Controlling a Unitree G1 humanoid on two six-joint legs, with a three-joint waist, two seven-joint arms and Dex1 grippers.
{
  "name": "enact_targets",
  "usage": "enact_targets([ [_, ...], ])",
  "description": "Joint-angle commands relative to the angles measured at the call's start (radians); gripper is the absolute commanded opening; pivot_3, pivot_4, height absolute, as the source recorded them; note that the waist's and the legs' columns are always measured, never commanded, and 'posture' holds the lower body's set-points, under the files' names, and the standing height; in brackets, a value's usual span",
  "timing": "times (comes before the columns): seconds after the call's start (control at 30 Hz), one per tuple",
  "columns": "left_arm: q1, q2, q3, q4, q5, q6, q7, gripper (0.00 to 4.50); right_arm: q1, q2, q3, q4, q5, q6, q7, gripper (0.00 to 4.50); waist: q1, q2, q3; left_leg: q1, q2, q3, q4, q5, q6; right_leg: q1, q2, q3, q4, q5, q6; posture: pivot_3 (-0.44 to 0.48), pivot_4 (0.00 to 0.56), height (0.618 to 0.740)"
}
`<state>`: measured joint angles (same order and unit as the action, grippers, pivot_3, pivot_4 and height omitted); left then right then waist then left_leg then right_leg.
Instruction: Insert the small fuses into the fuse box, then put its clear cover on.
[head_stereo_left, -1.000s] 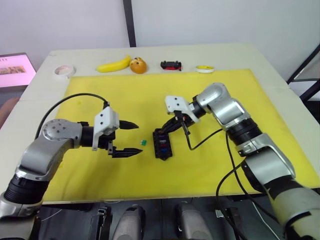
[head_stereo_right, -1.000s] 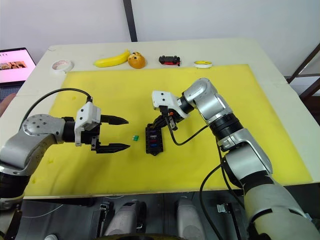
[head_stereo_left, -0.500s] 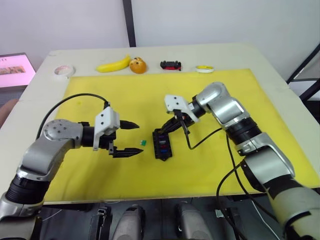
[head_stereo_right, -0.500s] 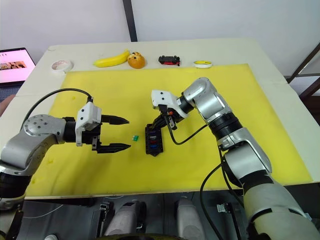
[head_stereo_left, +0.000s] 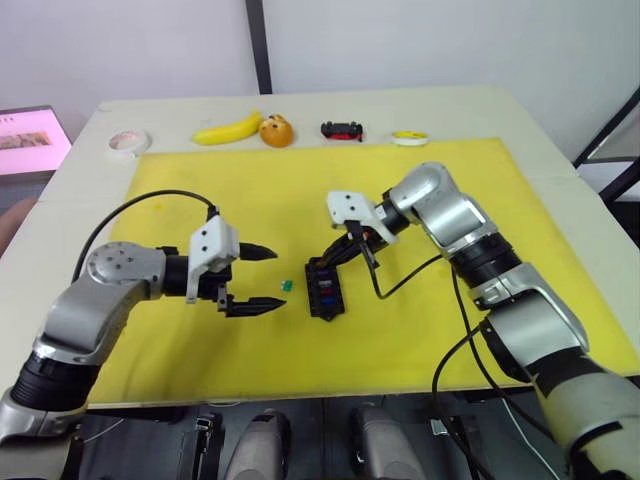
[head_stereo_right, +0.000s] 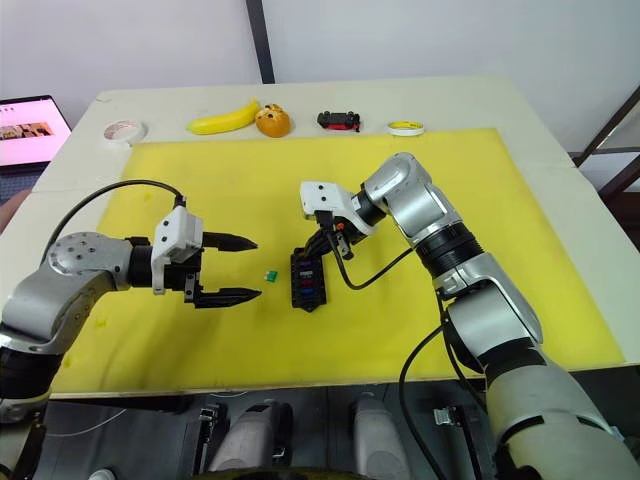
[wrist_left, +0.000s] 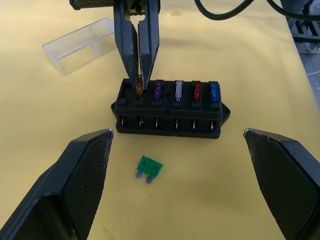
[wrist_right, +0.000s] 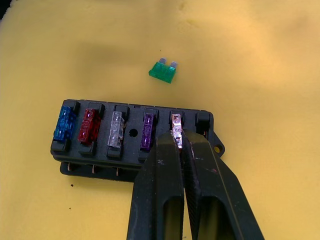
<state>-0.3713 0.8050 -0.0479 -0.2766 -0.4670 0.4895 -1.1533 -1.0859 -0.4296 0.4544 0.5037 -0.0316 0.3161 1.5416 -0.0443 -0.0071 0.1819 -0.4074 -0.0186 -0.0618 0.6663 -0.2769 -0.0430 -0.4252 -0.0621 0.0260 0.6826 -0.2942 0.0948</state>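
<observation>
The black fuse box (head_stereo_left: 322, 288) lies mid-mat with blue, red, clear and purple fuses (wrist_right: 114, 132) standing in one row. My right gripper (wrist_right: 178, 140) is shut on an amber fuse (wrist_right: 176, 121) that sits in the fifth slot; the end slot (wrist_right: 202, 119) beside it is empty. A loose green fuse (head_stereo_left: 286, 285) lies flat on the mat just left of the box. My left gripper (head_stereo_left: 278, 277) hovers open to the left of that fuse, holding nothing. The clear cover (wrist_left: 82, 45) rests on the mat beyond the box, by the right gripper.
Everything sits on a yellow mat (head_stereo_left: 200, 190). Along the table's far edge are a tape roll (head_stereo_left: 130, 142), a banana (head_stereo_left: 228, 130), an orange (head_stereo_left: 277, 131), a black-and-red toy car (head_stereo_left: 342, 130) and a yellow disc (head_stereo_left: 408, 138). A lit screen (head_stereo_left: 30, 135) stands at the far left.
The right gripper has stayed in place over the fuse box, still on the amber fuse. The left arm and the green fuse have not moved.
</observation>
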Motion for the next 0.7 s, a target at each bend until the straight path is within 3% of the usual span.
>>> enact_targets([
  [0.03,-0.007,0.005,0.017,-0.021,-0.004,-0.019,-0.002,4.5,-0.017,0.003,-0.005,-0.033,0.005,-0.004,0.009,0.69,0.0,0.0,0.0,0.0,0.0,0.0,0.0,0.0,0.0,0.0,0.0,0.0,0.0,0.0,0.0,0.0,0.15,0.74],
  [0.07,-0.007,0.005,0.017,-0.02,-0.004,-0.019,-0.003,4.5,-0.016,0.003,-0.006,-0.035,0.006,-0.003,0.008,0.97,0.0,0.0,0.0,0.0,0.0,0.0,0.0,0.0,0.0,0.0,0.0,0.0,0.0,0.0,0.0,0.0,0.15,0.74],
  [0.2,-0.008,0.006,0.016,-0.019,-0.003,-0.019,-0.004,4.5,-0.021,0.001,-0.019,-0.049,0.016,0.013,0.002,2.93,0.0,0.0,0.0,0.0,0.0,0.0,0.0,0.0,0.0,0.0,0.0,0.0,0.0,0.0,0.0,0.0,0.15,0.74],
  [0.7,-0.012,0.007,0.017,-0.012,-0.003,-0.021,-0.01,4.5,-0.015,-0.026,-0.101,-0.144,0.095,0.096,-0.014,2.93,0.0,0.0,0.0,0.0,0.0,0.0,0.0,0.0,0.0,0.0,0.0,0.0,0.0,0.0,0.0,0.0,0.15,0.74],
])
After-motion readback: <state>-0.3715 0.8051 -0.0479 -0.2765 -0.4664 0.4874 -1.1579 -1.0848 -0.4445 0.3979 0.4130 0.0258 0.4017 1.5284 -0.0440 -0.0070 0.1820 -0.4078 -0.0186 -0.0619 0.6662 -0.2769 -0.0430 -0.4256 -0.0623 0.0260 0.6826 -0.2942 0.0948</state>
